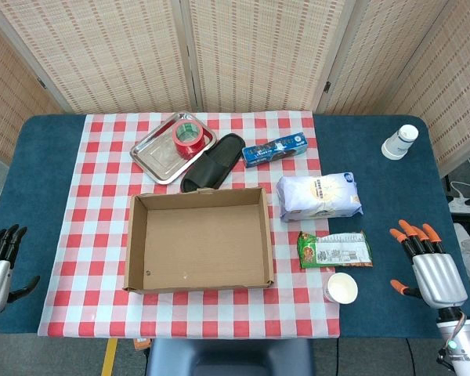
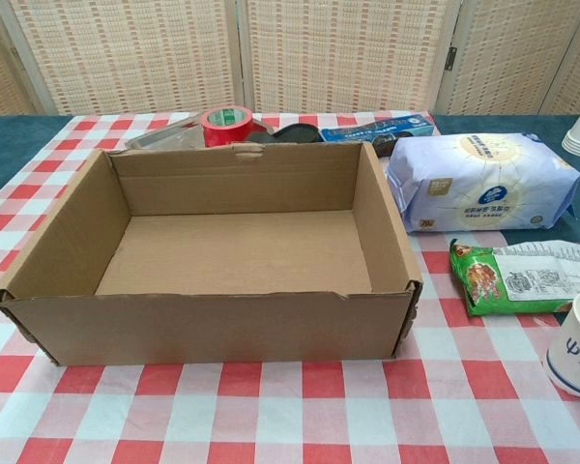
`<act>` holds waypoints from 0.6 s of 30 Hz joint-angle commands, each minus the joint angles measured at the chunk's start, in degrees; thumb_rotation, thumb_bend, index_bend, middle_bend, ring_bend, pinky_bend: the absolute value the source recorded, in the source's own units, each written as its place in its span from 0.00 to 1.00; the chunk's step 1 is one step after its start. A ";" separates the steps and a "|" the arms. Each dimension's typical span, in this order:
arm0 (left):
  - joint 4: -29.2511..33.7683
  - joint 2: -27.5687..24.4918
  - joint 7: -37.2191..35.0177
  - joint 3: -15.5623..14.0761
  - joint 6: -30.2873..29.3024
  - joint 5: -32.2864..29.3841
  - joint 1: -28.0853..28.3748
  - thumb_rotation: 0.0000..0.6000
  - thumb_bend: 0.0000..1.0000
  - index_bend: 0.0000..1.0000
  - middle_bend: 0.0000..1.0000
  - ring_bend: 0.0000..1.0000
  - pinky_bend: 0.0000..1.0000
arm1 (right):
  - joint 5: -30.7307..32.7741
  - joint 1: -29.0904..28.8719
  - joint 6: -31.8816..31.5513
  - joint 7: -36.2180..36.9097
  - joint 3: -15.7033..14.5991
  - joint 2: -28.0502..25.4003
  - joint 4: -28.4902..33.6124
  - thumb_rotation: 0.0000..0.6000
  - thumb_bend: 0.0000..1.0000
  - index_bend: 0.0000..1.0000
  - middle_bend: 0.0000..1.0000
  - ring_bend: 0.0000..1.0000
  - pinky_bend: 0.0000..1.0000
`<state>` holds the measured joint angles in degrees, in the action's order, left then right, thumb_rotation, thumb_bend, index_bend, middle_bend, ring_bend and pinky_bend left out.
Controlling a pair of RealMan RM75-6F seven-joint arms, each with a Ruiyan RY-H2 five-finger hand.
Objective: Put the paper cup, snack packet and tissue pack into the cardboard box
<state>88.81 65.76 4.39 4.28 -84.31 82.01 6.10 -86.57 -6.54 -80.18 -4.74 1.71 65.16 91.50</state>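
Observation:
An empty cardboard box [image 1: 139, 239] [image 2: 68, 227] stands open on the checked cloth, centre front. To its right lie the white tissue pack [image 1: 319, 196] [image 2: 483, 181] and, nearer the front, the green snack packet [image 1: 334, 250] [image 2: 522, 275]. The paper cup [image 1: 341, 287] [image 2: 576, 346] stands upright near the cloth's front right corner. My right hand [image 1: 431, 265] hovers open over the blue table, right of the cup and apart from it. My left hand [image 1: 0, 262] is open at the far left edge. Neither hand shows in the chest view.
Behind the box are a metal tray [image 1: 155, 154] holding red tape [image 1: 188, 139] [image 2: 225, 125], a black slipper [image 1: 214, 161] and a blue carton [image 1: 275, 150] [image 2: 377, 130]. A second white cup [image 1: 399, 142] stands at the far right. Woven screens close off the back.

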 commanded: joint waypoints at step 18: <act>-0.93 0.20 -0.95 0.56 -0.24 -0.49 0.02 1.00 0.22 0.00 0.00 0.00 0.04 | 0.29 -0.40 0.62 0.65 -0.04 -0.28 -0.09 1.00 0.03 0.15 0.03 0.00 0.00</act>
<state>87.89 65.99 3.50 4.82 -84.53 81.55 6.16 -86.32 -7.00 -79.57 -4.13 1.73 64.98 91.28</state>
